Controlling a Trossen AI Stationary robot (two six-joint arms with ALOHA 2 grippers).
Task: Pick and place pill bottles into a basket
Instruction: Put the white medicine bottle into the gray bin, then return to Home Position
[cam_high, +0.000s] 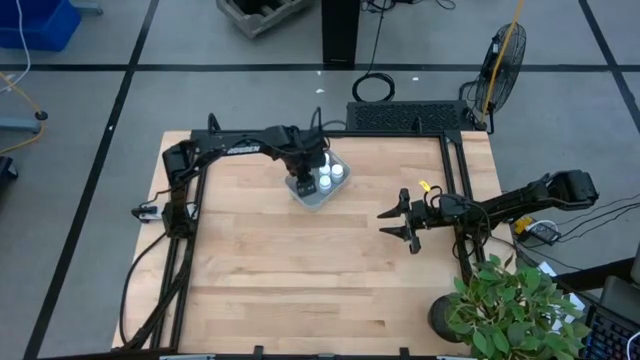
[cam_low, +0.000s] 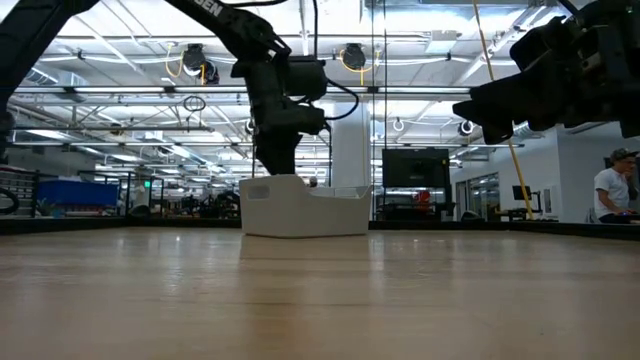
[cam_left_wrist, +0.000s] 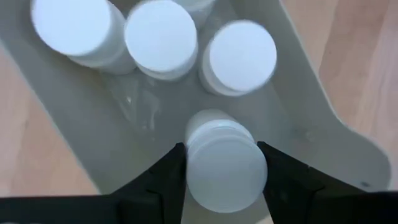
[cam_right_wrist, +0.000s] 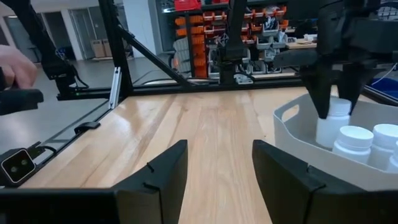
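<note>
Pill bottle (cam_left_wrist: 225, 167) gripped upright by left hand (cam_left_wrist: 221, 171) inside basket (cam_left_wrist: 311, 118).

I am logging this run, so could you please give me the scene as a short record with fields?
left gripper: over the basket, fingers closed on a pill bottle held upright inside it
right gripper: open, hovering over bare table right of the basket, holding nothing
other pill bottles: four standing upright in the basket beside the held one
bottles loose on table: none visible
basket position: far middle of the wooden table
task state: held bottle not yet released
</note>
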